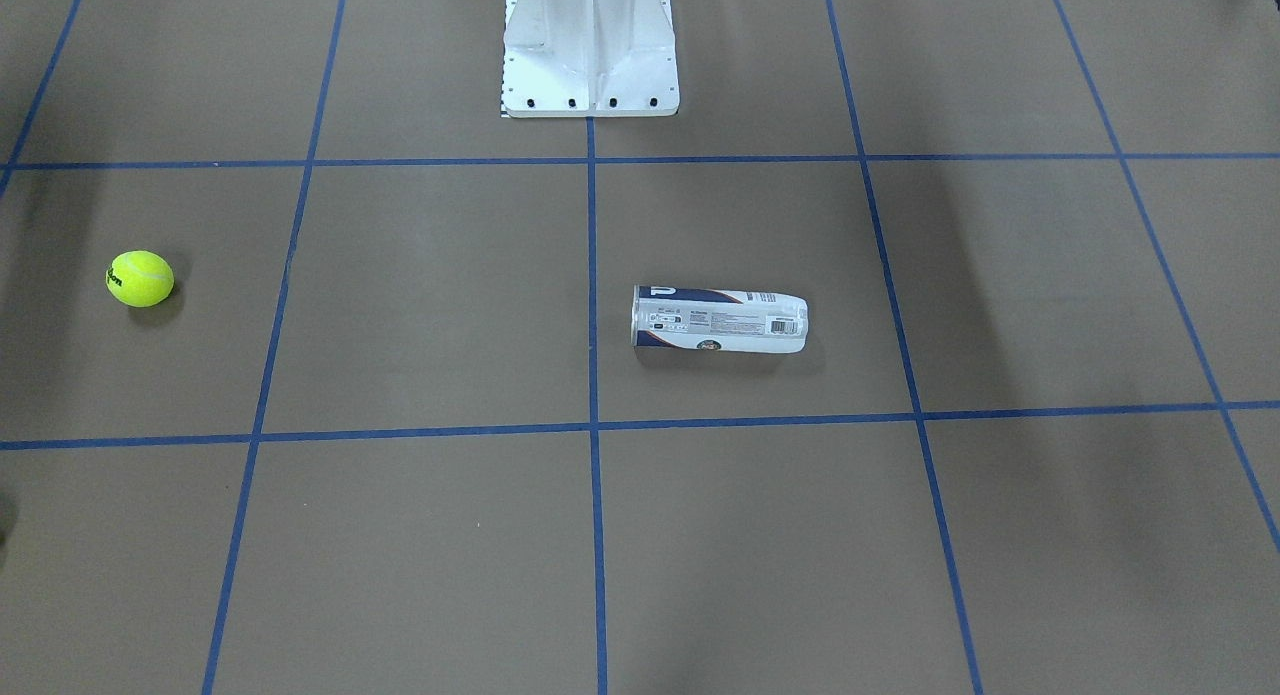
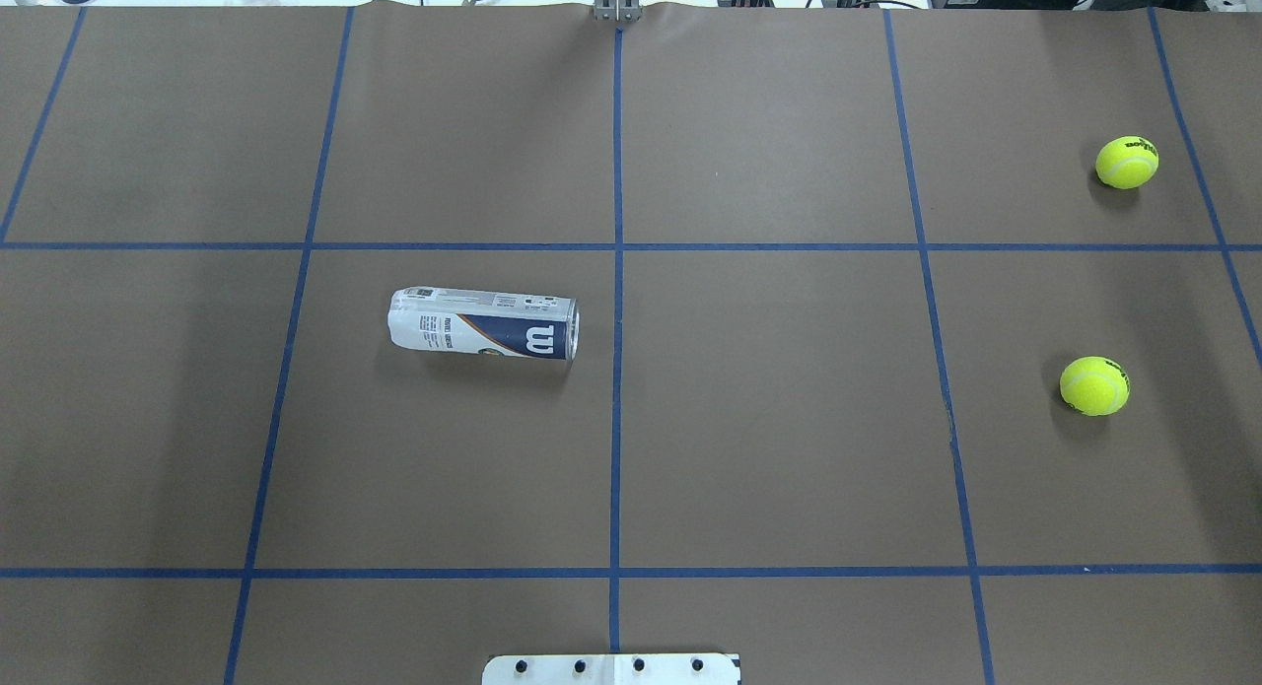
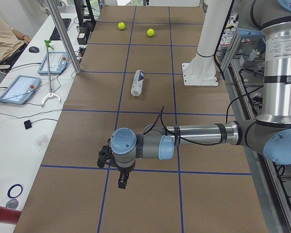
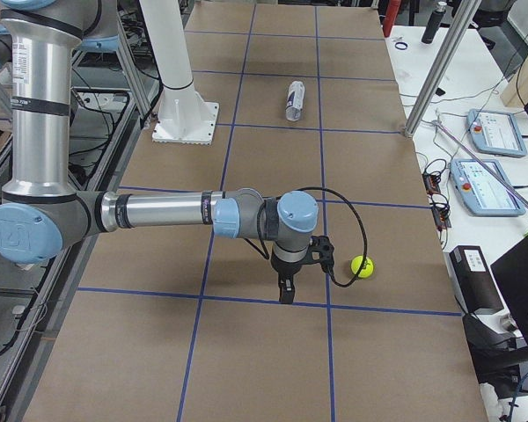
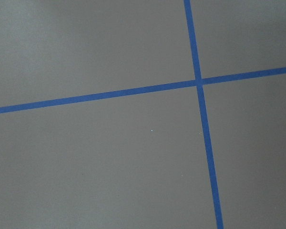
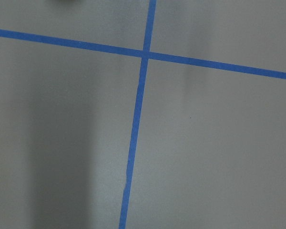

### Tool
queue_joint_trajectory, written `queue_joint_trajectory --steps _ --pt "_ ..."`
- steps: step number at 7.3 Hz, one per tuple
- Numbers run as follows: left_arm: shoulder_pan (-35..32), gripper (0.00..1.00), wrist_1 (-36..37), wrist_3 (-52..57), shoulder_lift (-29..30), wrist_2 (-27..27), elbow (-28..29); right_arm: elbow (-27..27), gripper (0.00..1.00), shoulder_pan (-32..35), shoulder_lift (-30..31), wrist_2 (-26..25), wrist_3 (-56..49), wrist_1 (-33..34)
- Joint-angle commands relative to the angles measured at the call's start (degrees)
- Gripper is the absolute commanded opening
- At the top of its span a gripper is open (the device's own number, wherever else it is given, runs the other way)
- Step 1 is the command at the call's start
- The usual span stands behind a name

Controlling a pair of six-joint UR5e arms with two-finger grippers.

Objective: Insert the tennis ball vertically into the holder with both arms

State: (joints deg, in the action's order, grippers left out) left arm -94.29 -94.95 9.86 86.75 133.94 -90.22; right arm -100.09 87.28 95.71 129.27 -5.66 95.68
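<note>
The holder (image 2: 483,323), a clear can with a white and navy label, lies on its side left of the table's centre line; it also shows in the front view (image 1: 720,320). Two tennis balls lie at the far right: one nearer the robot (image 2: 1094,385), also in the front view (image 1: 140,278), and one farther (image 2: 1127,162). My left gripper (image 3: 122,180) and right gripper (image 4: 285,288) hang over the table ends and show only in the side views, and both are wide open. Both wrist views show only bare table and blue tape.
The white pedestal base (image 1: 590,50) stands at the robot's edge of the table, in the middle. Blue tape lines (image 2: 616,370) divide the brown table into squares. Tablets (image 3: 18,89) and cables lie on a white bench along the operators' side.
</note>
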Motion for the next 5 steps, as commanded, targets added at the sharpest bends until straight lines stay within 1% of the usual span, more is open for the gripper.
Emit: queue_joint_trajectory --steps 1,3,4,5 --pt "0.07 1.0 -0.06 0.07 0.61 -0.09 -0.22 -0.1 0.99 0.0 0.0 0.02 -0.05 -0.06" --pt "0.16 0.99 -0.32 -0.19 2.71 -0.18 0.05 -1.07 1.0 0.0 -0.09 0.02 0.04 -0.06" --pt "2.69 0.99 0.55 -0.72 6.12 0.0 0.14 -1.07 1.0 0.0 -0.18 0.02 0.12 -0.06" --pt "3.32 1.0 0.38 -0.46 6.5 0.0 0.4 -0.99 0.99 0.0 -0.18 0.02 0.13 -0.06"
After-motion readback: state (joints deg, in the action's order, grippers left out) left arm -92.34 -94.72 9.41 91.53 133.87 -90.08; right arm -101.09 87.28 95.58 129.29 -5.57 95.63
